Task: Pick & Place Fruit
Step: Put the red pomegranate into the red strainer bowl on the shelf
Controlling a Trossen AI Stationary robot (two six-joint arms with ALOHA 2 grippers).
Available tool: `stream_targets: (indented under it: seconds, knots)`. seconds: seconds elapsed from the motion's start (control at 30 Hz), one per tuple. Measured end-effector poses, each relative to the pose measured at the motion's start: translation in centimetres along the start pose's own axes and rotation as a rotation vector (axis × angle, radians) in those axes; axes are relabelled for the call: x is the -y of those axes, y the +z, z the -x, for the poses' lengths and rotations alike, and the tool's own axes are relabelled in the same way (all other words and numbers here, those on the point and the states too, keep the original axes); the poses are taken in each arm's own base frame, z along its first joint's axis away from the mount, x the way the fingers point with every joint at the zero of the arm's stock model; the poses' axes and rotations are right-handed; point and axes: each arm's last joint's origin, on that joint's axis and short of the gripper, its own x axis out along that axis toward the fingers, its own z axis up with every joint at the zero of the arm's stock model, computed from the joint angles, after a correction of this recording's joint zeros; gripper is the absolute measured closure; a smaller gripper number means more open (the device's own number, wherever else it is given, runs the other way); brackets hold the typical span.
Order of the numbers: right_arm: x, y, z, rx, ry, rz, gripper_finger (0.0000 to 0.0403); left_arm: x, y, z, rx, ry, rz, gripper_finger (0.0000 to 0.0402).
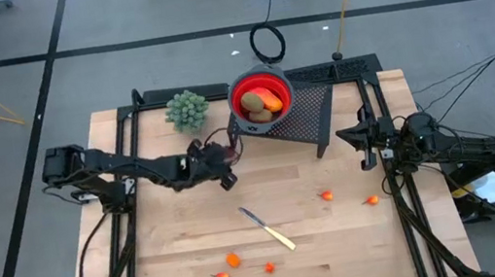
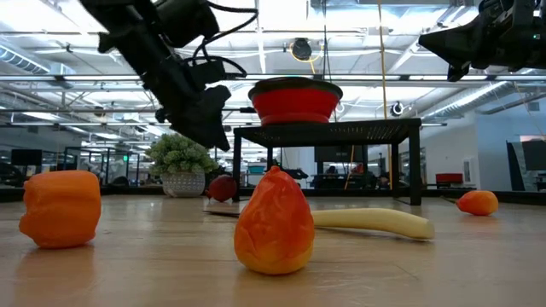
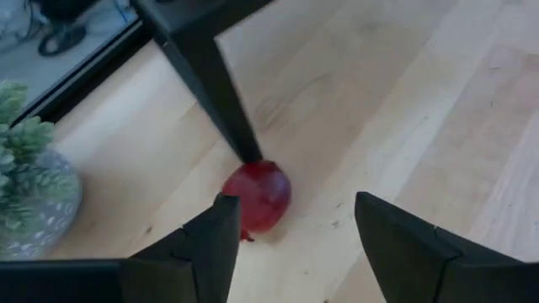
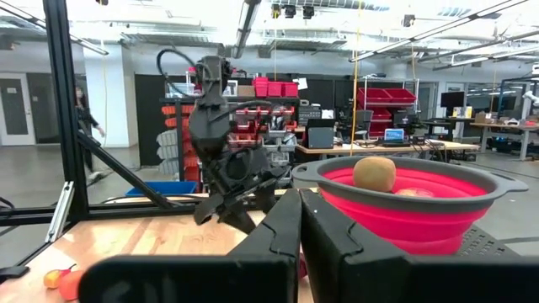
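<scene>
So far three fruit pieces (image 1: 261, 107) are seen in the bowl (image 1: 279, 86), while the left gripper (image 3: 290, 231), fingers spread, hangs over a red piece (image 3: 258, 195) on the table (image 1: 361, 239), several orange bits (image 1: 233, 259) are left, and the right gripper (image 4: 300, 231) is parked, fingers pressed together.

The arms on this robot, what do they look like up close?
Both are black, jointed and slim, with loose black cables looping along them. The left gripper ends in two flat, wedge-shaped black fingers; the right gripper looks the same dark, blocky make. Small white labels show.

A pale wooden desk (image 1: 178, 267) carries scattered toy fruit: orange pieces (image 1: 233, 259) toward six o'clock, two more (image 1: 327, 196) toward three, and a dark red one (image 3: 258, 195) beside a black stand's (image 1: 307, 110) leg. A knife (image 1: 268, 227) lies near centre; a potted plant (image 1: 187, 110) sits toward eleven.
</scene>
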Motion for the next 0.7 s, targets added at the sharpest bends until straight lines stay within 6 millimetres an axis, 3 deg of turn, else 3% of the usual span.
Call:
stream_targets:
  seconds: [0.3,0.7]
  knots:
    - [0.0,0.0,0.0,0.000,0.000,0.000,0.0403,0.0,-3.2,-0.6,0.127,-0.012,0.069,0.0147]
    - [0.0,0.0,0.0,0.001,0.000,-0.001,0.0403,-1.5,-3.4,-1.5,0.187,0.020,0.091,0.0127]
